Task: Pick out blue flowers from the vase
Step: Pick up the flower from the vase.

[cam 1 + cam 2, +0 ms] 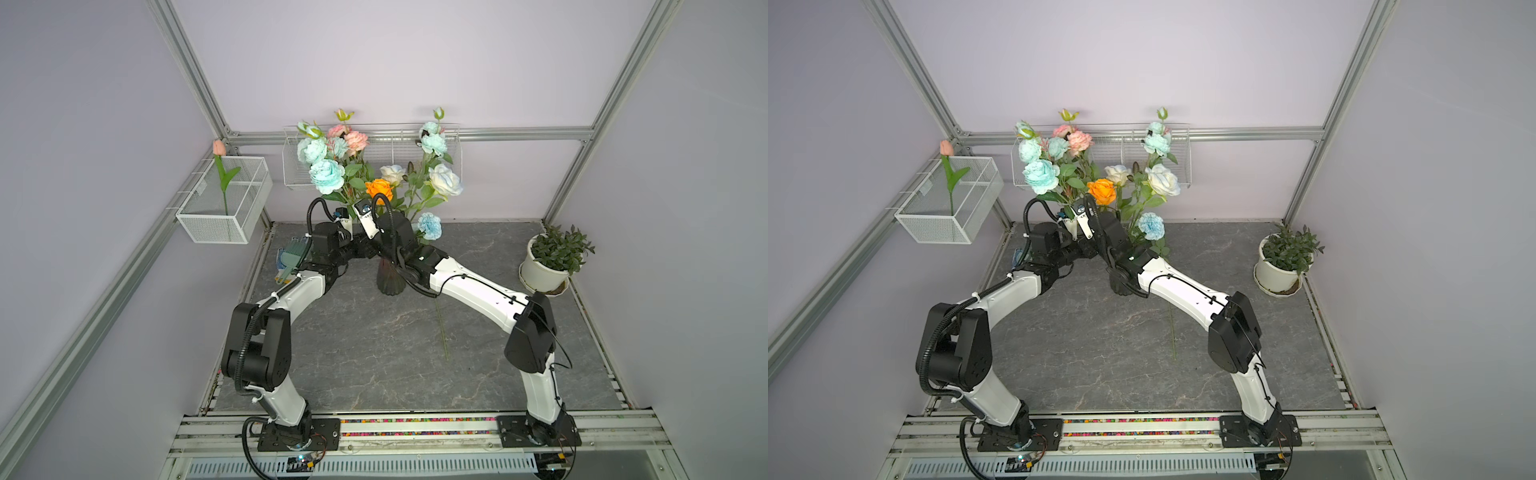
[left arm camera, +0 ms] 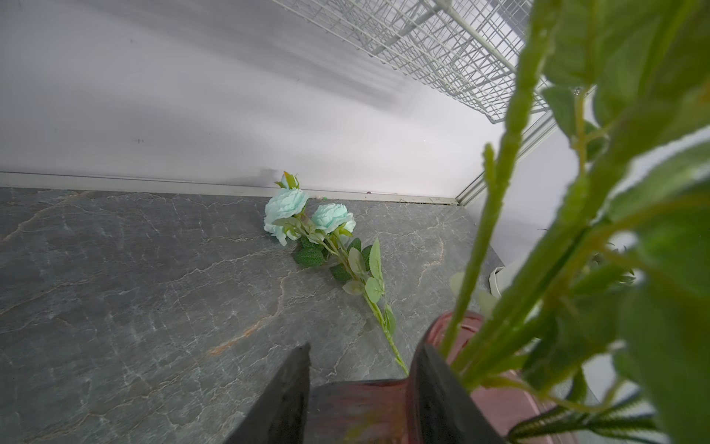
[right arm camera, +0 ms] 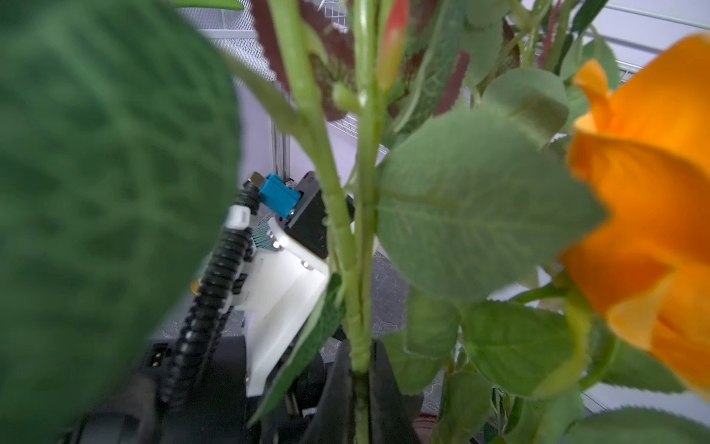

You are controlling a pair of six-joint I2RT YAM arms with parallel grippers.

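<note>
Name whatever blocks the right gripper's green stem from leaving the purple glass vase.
Nothing rigid. The right gripper is shut on the thin green stem above the ribbed purple glass vase; broad green leaves and the orange rose crowd it and may snag.

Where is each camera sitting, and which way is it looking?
Top views: high above the arm bases, looking down at the grey marbled tabletop, ribbed dark purple glass vase, left arm and right arm.
Left wrist: beside the vase, looking across the tabletop at pale aqua flowers lying flat; left end effector grips the vase's neck.
Right wrist: among the stems, looking up; right end effector pinches a thin green stem.
Shared: top and right wrist views show the orange rose.
</note>
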